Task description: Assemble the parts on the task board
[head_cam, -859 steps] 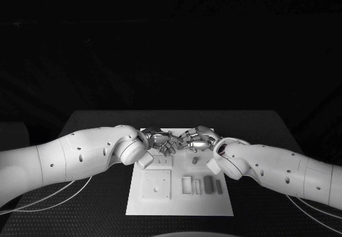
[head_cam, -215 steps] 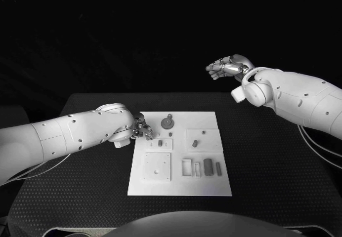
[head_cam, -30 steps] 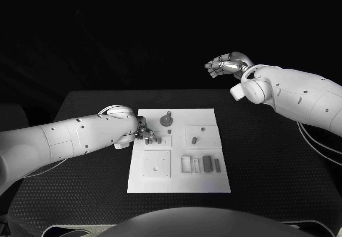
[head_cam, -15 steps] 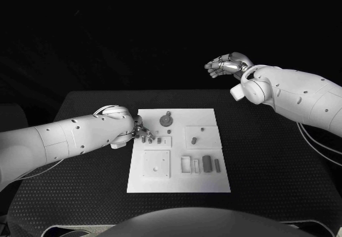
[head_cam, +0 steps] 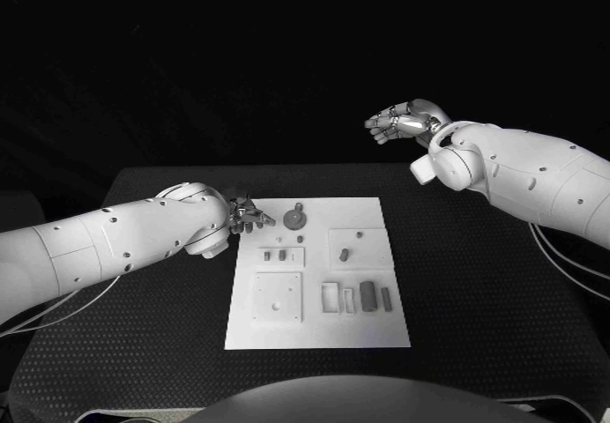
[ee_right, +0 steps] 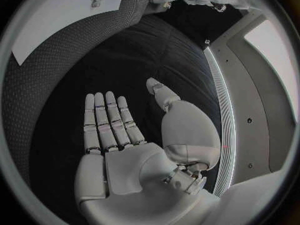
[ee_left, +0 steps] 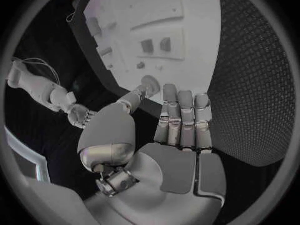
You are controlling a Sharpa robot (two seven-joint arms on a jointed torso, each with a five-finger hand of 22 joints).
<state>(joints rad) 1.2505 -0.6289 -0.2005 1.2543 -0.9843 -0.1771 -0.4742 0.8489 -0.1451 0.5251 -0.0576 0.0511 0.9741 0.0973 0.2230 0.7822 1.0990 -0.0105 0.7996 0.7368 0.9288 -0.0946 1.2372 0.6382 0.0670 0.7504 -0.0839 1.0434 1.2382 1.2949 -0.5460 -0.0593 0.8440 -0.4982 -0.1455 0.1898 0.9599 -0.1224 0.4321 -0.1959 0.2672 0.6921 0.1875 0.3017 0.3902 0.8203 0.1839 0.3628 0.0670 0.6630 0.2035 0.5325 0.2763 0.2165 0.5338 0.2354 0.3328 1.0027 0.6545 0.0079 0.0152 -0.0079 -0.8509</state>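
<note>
The white task board (head_cam: 318, 330) lies in the middle of the black table. Two small pegs (head_cam: 273, 256) stand in a little square block near its left edge, seen too in the left wrist view (ee_left: 156, 45). A round gear-like part (head_cam: 296, 216) sits at the far end. My left hand (head_cam: 249, 216) hovers by the board's far left corner, fingers straight and together (ee_left: 181, 120), holding nothing. My right hand (head_cam: 399, 119) is raised high beyond the table's far right side, well away from the board, its palm empty (ee_right: 119, 130).
A large square plate (head_cam: 278, 295) sits at the board's near left. Several bars and frames (head_cam: 359, 296) lie at its near right. Another square block carries a short part (head_cam: 343, 255). Black table (head_cam: 483, 291) surrounds the board (ee_right: 69, 20).
My left hand has drawn back from the two pegs toward the board's far left corner, leaving them standing in their block. The right hand has moved away from the board to the far right.
</note>
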